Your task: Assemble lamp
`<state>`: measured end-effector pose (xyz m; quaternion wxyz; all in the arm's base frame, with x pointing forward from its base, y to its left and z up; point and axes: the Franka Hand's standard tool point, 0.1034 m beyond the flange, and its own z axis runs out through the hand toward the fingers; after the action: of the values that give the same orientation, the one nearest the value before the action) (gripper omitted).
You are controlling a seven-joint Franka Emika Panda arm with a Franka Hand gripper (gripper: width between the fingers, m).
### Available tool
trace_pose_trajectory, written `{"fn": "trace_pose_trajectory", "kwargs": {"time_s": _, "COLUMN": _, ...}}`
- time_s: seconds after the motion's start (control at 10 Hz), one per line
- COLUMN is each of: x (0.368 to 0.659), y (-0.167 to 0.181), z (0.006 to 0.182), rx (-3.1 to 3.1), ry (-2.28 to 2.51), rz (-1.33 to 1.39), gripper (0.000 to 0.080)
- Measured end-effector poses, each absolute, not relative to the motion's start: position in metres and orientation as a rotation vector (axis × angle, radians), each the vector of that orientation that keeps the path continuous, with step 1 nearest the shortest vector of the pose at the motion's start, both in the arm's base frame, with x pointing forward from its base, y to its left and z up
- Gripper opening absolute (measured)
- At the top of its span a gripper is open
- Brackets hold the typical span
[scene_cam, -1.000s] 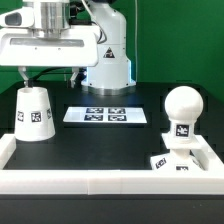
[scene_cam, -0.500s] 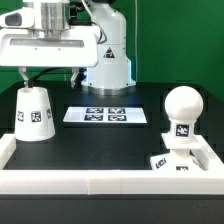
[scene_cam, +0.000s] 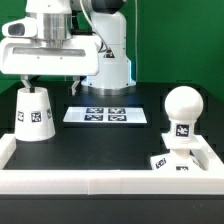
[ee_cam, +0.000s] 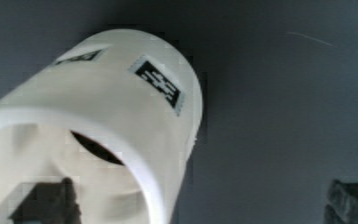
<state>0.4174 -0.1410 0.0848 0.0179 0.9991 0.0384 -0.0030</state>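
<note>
As the arm hangs over the shade (scene_cam: 33, 113), we list what surrounds the fingers (ee_cam: 48, 200), working outward.

Fingers: one dark fingertip shows inside the shade's open end in the wrist view, another dark shape at the far corner. They look spread wide, with the shade's wall between them; we judge them apart. In the exterior view they show below the wrist housing.

Shade: tapered white cup, tagged, standing narrow end up on the black bench (scene_cam: 110, 145) at the exterior view's left. Untouched, as far as we can tell.

Marker board (scene_cam: 105, 114): flat, mid-bench, clear of the shade.

Bulb (scene_cam: 183, 110): ball-shaped, upright at the exterior view's right, resting on or just behind the base (scene_cam: 172, 163); which of the two, we cannot tell.

Base: by the white rail at the near right corner.

Step in hand, in our judgement: approach to grasp the shade. To do it well, we keep one finger inside the narrow top and one outside, descend straight, close evenly on the wall between them, and avoid tipping the light cup.
</note>
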Motion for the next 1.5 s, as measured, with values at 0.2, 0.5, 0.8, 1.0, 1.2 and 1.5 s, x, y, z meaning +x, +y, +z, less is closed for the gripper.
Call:
{"fn": "trace_pose_trajectory", "kwargs": {"time_s": 0.2, "x": 0.417, "y": -0.141, "z": 0.085, "rx": 3.103, "ry": 0.119, "rz": -0.010, "gripper": 0.0699}}
{"fn": "trace_pose_trajectory", "kwargs": {"time_s": 0.5, "x": 0.416, "y": -0.141, "z": 0.081, "rx": 3.101, "ry": 0.121, "rz": -0.018, "gripper": 0.0699}}
{"fn": "trace_pose_trajectory", "kwargs": {"time_s": 0.8, "x": 0.415, "y": -0.141, "z": 0.077, "rx": 3.099, "ry": 0.118, "rz": -0.023, "gripper": 0.0699}}
{"fn": "trace_pose_trajectory", "kwargs": {"time_s": 1.0, "x": 0.414, "y": -0.142, "z": 0.074, "rx": 3.098, "ry": 0.117, "rz": -0.034, "gripper": 0.0455}}
{"fn": "trace_pose_trajectory", "kwargs": {"time_s": 1.2, "x": 0.413, "y": -0.142, "z": 0.073, "rx": 3.097, "ry": 0.117, "rz": -0.037, "gripper": 0.0272}}
{"fn": "trace_pose_trajectory", "kwargs": {"time_s": 1.5, "x": 0.414, "y": -0.142, "z": 0.074, "rx": 3.097, "ry": 0.117, "rz": -0.034, "gripper": 0.0043}}
